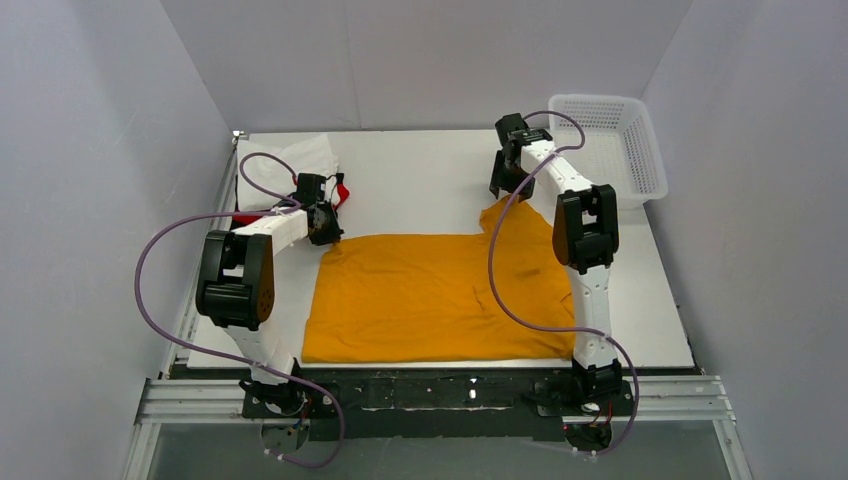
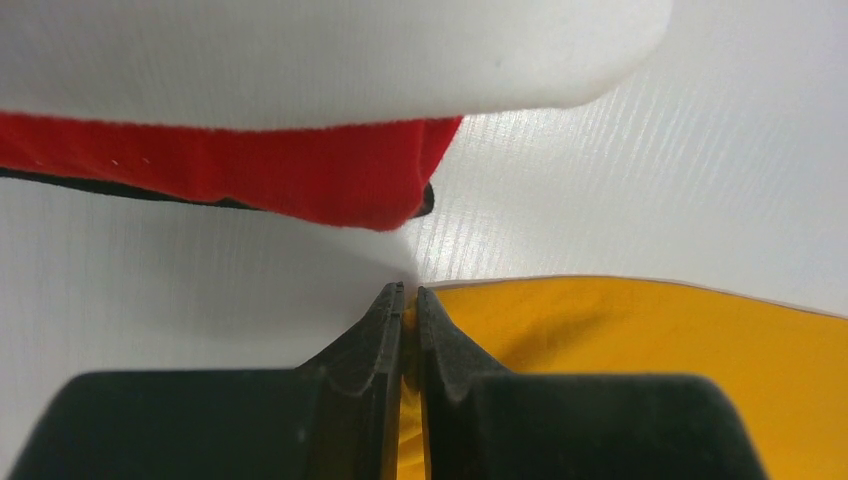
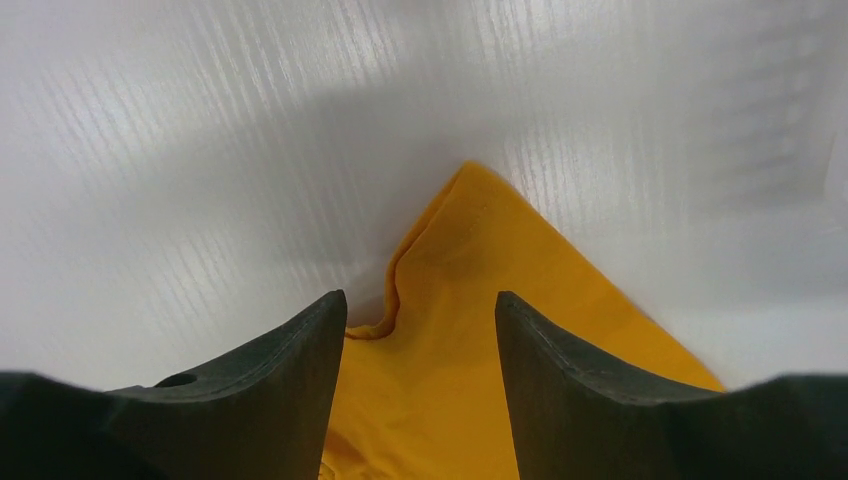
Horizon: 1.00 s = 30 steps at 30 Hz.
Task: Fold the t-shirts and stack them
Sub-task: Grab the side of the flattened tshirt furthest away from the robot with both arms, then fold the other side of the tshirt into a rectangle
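A mustard-orange t-shirt lies spread flat on the white table. My left gripper is at its far left corner, shut on the shirt's edge. My right gripper hangs open over the shirt's far right corner, which sticks up as a point between the open jaws. A stack of folded shirts sits at the far left: white on top, red below it, black at the bottom.
A white plastic lattice basket stands at the far right corner of the table. Purple cables loop from both arms. Grey walls enclose the table on three sides.
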{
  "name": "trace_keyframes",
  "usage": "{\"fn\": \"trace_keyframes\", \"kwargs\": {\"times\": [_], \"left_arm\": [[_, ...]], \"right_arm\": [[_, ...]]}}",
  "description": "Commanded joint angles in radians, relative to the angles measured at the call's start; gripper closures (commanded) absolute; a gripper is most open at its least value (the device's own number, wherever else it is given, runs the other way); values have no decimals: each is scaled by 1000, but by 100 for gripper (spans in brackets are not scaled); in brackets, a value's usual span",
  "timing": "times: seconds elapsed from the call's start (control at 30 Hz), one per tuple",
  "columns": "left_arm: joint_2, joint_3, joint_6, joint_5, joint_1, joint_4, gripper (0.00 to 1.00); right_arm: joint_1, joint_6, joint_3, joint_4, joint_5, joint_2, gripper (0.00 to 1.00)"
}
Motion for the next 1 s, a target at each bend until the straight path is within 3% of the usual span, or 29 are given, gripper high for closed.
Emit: {"fn": "trace_keyframes", "kwargs": {"times": [0.0, 0.27, 0.33, 0.43, 0.67, 0.97], "left_arm": [[-65, -21, -4, -18, 0, -76, 100], [-70, -32, -8, -22, 0, -81, 100], [-73, -33, -7, -22, 0, -80, 100], [-80, -28, 2, -17, 0, -87, 100], [-131, -50, 9, 25, 0, -76, 100], [-305, -205, 6, 71, 0, -19, 100]], "right_arm": [[10, -14, 49, -49, 33, 25, 37], [13, -20, 13, -73, 42, 56, 52], [12, -21, 0, -62, 44, 50, 64], [10, -23, -10, -32, 55, 28, 97], [14, -43, -70, 7, 67, -130, 99], [61, -11, -544, 120, 59, -533, 99]]}}
